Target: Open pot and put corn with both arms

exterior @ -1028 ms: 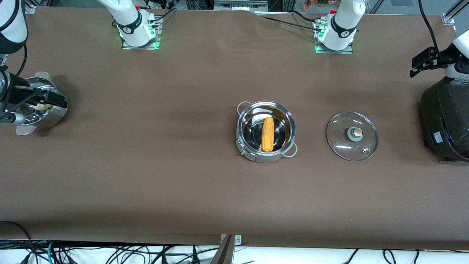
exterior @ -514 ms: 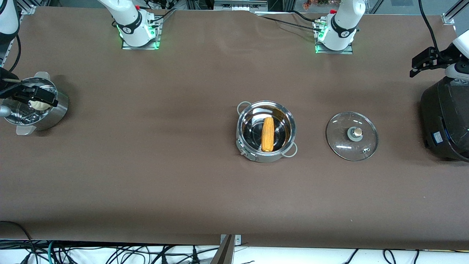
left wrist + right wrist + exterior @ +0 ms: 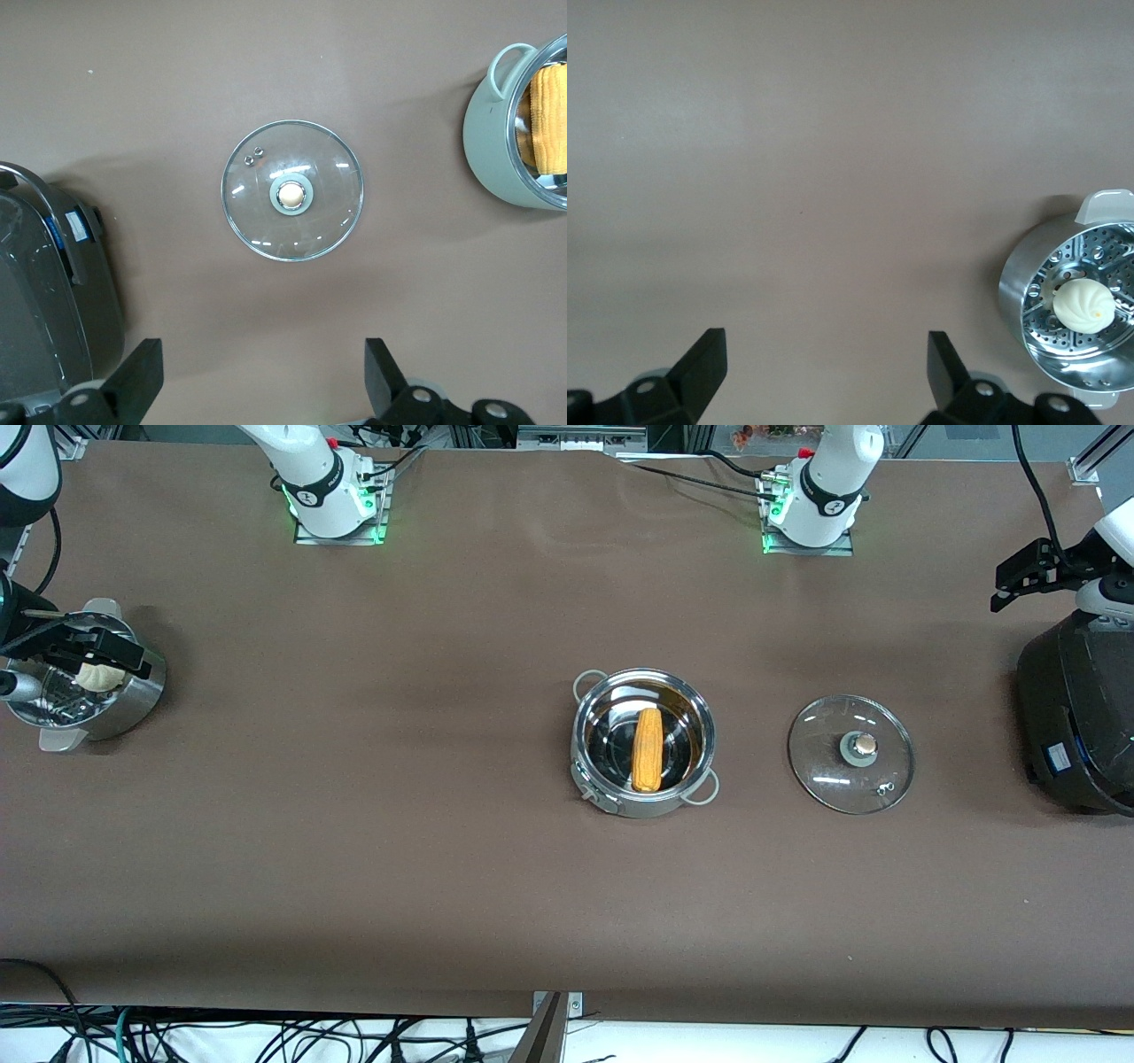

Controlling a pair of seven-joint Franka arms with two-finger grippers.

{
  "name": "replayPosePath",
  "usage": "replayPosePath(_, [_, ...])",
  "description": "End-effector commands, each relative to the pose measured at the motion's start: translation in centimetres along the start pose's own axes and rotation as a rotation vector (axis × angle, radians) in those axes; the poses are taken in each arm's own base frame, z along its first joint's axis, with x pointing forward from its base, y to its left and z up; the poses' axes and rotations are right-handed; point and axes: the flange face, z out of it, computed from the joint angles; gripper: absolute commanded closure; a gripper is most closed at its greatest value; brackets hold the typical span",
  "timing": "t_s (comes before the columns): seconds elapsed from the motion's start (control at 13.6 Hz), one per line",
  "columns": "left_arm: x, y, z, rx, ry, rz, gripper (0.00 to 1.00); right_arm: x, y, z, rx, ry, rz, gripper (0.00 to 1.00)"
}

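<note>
The pot [image 3: 643, 742] sits open near the middle of the counter [image 3: 354, 850], its two loop handles sticking out at the rim. The corn [image 3: 648, 749] lies inside it, flat on the shiny bottom, lengthwise toward the front camera. The glass lid [image 3: 850, 754] rests flat on the counter beside the pot, toward my left arm's end, a clear gap between the two, its tan knob [image 3: 861, 745] pointing up.

My left claw [image 3: 1028, 580] hangs in the air at that same end of the counter, just over the top edge of the large black cooker [image 3: 1076, 717]. Its fingers [image 3: 137, 381] stand wide apart with nothing between them; in my left wrist view they frame bare counter, with the lid, part of the cooker and an edge of the pot with the corn all in sight.

My right claw [image 3: 84, 655] is over the steel steamer pot [image 3: 124, 700] at my right arm's end of the counter, well apart from the pot. Its fingers [image 3: 700, 367] are spread wide and empty too. In my right wrist view the white bun [image 3: 1083, 305] sits on the perforated tray inside the steamer.
</note>
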Motion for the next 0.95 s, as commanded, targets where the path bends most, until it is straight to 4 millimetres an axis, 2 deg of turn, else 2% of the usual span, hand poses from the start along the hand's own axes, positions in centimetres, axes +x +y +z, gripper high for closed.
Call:
replayPosePath(0.0, [0.2, 0.0, -0.6, 0.025, -0.011, -0.002, 0.0, 0.0, 0.2, 0.1, -0.007, 0.004, -0.01, 0.0])
replayPosePath(0.88, [0.2, 0.0, -0.6, 0.025, -0.011, -0.004, 0.0, 2.0, -0.7, -0.4, -0.02, 0.025, -0.028, 0.0])
